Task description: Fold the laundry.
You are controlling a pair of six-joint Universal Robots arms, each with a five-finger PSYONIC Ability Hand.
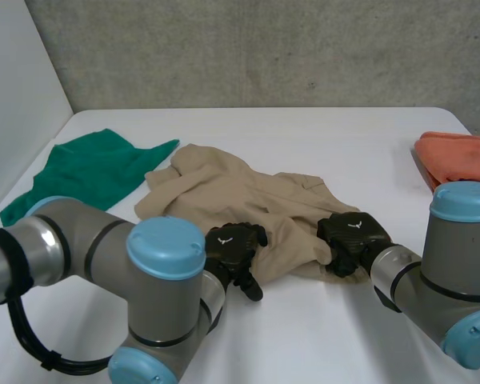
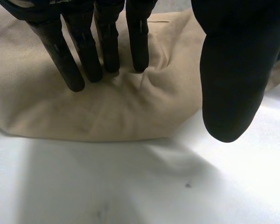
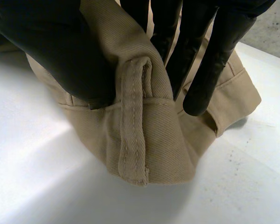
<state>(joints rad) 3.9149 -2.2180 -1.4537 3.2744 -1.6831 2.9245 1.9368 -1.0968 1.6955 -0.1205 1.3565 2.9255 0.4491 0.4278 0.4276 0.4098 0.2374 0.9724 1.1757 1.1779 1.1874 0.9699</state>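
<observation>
Right hand (image 3: 49, 44) tight on tan garment (image 1: 240, 196); left hand (image 2: 231, 70) flat atop it.

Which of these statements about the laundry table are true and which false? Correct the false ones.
1. The right hand pinches the beige garment between thumb and fingers. True.
2. The left hand holds the beige garment up off the table. False: its straight fingers press it onto the table.
3. A green cloth lies on the left arm's side of the table. True.
4. The orange cloth lies on the beige garment. False: it lies apart, at the table's right edge.
</observation>
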